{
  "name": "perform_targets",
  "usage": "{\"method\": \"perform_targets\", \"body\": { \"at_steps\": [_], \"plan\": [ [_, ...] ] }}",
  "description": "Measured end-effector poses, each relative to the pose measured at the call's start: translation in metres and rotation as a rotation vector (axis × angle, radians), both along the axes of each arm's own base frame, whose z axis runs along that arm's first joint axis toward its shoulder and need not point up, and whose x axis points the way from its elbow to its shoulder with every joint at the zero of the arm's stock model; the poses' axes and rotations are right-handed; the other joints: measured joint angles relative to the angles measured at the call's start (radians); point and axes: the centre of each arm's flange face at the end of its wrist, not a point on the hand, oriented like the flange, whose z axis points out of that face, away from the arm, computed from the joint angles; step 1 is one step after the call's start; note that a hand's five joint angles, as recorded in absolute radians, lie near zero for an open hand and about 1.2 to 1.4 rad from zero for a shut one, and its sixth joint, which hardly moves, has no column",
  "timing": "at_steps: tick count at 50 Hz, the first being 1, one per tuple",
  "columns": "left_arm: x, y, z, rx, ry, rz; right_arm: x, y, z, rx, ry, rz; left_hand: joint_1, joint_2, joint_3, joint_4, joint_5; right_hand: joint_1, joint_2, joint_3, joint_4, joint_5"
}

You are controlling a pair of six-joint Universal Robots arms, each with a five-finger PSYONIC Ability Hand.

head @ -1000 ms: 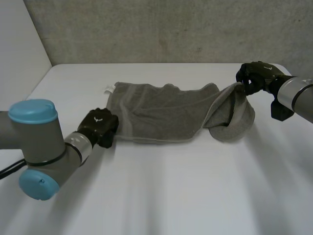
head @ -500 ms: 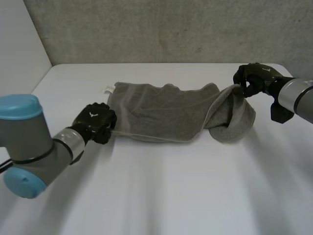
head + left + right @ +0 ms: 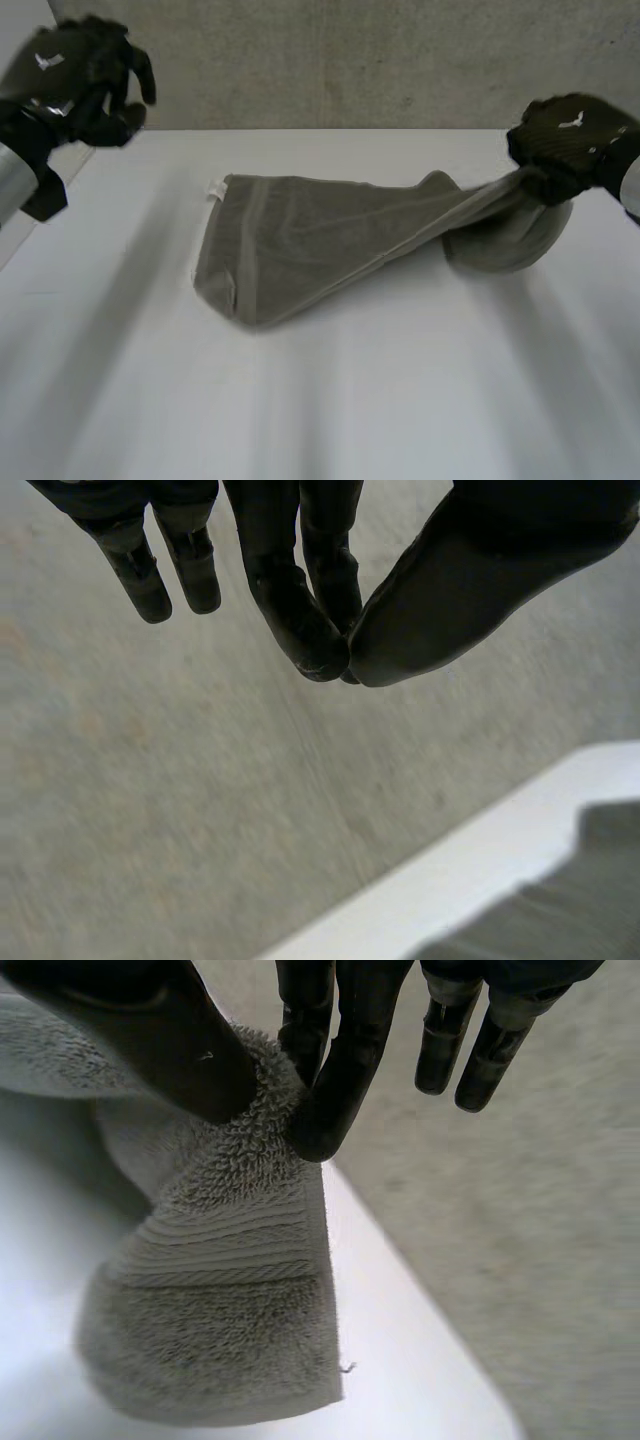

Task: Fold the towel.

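A grey towel (image 3: pixel 310 240) lies across the white table (image 3: pixel 350 400), drawn out into a long band. Its left end rests flat on the table, with a small white tag (image 3: pixel 214 190) at the far left corner. My right hand (image 3: pixel 570 135) is lifted over the towel's right end. In the right wrist view, the thumb and a finger of that hand (image 3: pixel 340 1070) pinch an edge of the towel (image 3: pixel 230 1300), and the cloth hangs bunched below. My left hand (image 3: pixel 80 75) is raised at the far left, off the towel. Its thumb and fingertips (image 3: pixel 320 650) press together on nothing.
A grey concrete wall (image 3: pixel 330 60) runs behind the table's far edge. The table's left edge passes under my left hand. Bare white tabletop lies in front of the towel.
My left hand has let go of the towel's near left corner and risen to the far left. My right hand has pulled its end up and rightward, drawing the towel taut.
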Motion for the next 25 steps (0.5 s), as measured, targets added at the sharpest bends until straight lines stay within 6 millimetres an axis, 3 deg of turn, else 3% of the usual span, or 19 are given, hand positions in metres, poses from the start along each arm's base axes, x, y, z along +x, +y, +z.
{"method": "perform_targets", "body": {
  "at_steps": [4, 12, 16, 19, 25],
  "plan": [
    [0.001, -0.012, -0.010, -0.002, 0.016, 0.008, 0.006, -0.006, -0.007, -0.082, 0.027, -0.039, 0.000, 0.000, 0.000, 0.000, 0.000, 0.000, 0.000, 0.000, 0.000, 0.000],
    [-0.011, -0.037, -0.100, 0.229, -0.050, -0.012, 0.032, -0.003, -0.069, 0.010, 0.155, -0.032, 0.000, -0.002, 0.000, 0.000, 0.001, 0.000, 0.000, 0.000, 0.000, 0.000],
    [-0.025, -0.029, -0.144, 0.328, -0.142, -0.056, 0.042, -0.001, -0.088, 0.082, 0.144, -0.032, -0.224, -0.475, 0.000, 0.000, -0.483, 0.000, 0.000, 0.000, 0.000, 0.000],
    [-0.037, -0.018, -0.162, 0.360, -0.205, -0.098, 0.046, -0.004, -0.091, 0.114, 0.093, -0.041, -0.432, -0.703, 0.000, 0.000, -0.727, 0.000, 0.000, 0.000, 0.000, 0.000],
    [-0.060, 0.009, -0.179, 0.379, -0.281, -0.184, 0.058, -0.009, -0.081, 0.135, -0.029, -0.046, -0.490, -0.775, 0.000, 0.000, -0.824, 0.000, 0.000, 0.000, 0.000, 0.000]
  ]
}}
